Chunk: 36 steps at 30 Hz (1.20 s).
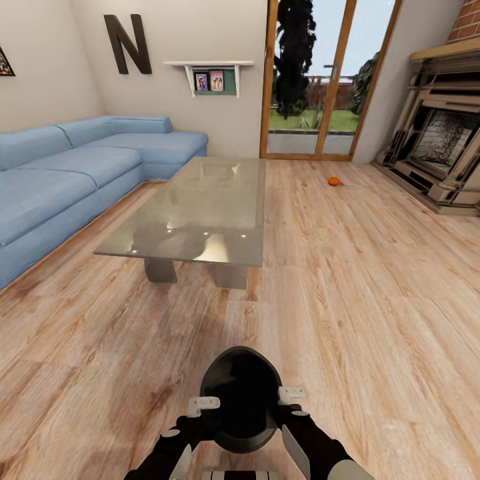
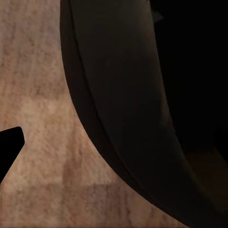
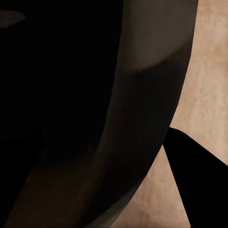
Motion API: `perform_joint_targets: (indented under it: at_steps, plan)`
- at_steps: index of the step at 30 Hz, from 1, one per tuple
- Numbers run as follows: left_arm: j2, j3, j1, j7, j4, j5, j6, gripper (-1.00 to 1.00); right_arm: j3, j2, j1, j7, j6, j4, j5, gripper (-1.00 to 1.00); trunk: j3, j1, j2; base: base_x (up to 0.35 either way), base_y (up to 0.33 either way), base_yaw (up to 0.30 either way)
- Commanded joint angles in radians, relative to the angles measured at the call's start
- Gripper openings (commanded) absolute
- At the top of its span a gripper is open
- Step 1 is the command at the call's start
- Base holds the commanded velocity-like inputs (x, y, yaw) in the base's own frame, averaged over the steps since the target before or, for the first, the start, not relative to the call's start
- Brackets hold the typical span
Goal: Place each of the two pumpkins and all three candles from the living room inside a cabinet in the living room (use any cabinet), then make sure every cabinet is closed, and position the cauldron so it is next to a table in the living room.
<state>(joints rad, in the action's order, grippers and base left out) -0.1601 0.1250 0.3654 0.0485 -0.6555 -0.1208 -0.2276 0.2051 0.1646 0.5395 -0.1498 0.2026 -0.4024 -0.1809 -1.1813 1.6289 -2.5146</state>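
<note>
Both pincers flanking cauldron [image 1: 240,393]

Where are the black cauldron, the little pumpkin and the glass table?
cauldron [image 1: 241,393]: head view, dark inside of the bowl.
pumpkin [image 1: 333,181]: head view, its orange body on the floor.
table [image 1: 207,207]: head view, bare glass top.

Fireplace [image 1: 443,153] at 2 o'clock cut by the frame edge; cauldron [image 1: 241,399] hides both grippers' fingertips; distant pumpkin [image 1: 334,181] lacks detail.
</note>
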Motion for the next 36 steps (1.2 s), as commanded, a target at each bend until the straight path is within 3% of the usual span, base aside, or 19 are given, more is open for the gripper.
perform_joint_targets:
  at_steps: [1,2,3,36]
  plan:
    - [0.001,0.004,0.000,0.005,-0.002,-0.011,-0.005,1.00,0.011,0.000,-0.001,-0.007,0.004,-0.001,-0.024,-1.00,-0.001,0.000,0.000,0.000,0.000,0.000]
    - [0.001,0.004,0.000,0.005,-0.002,-0.011,-0.005,1.00,0.011,0.000,-0.001,-0.007,0.004,-0.001,-0.024,-1.00,-0.001,0.000,0.000,0.000,0.000,0.000]
    - [0.001,0.004,0.000,0.006,-0.001,-0.011,-0.005,-1.00,0.011,0.000,-0.001,-0.007,0.004,-0.001,-0.024,-1.00,-0.001,0.000,0.000,0.000,0.000,0.000]
    - [0.001,0.002,0.000,0.004,-0.007,-0.014,-0.004,-1.00,0.011,-0.002,0.000,-0.007,0.001,-0.001,-0.029,-1.00,-0.001,0.000,0.000,0.000,0.000,0.000]
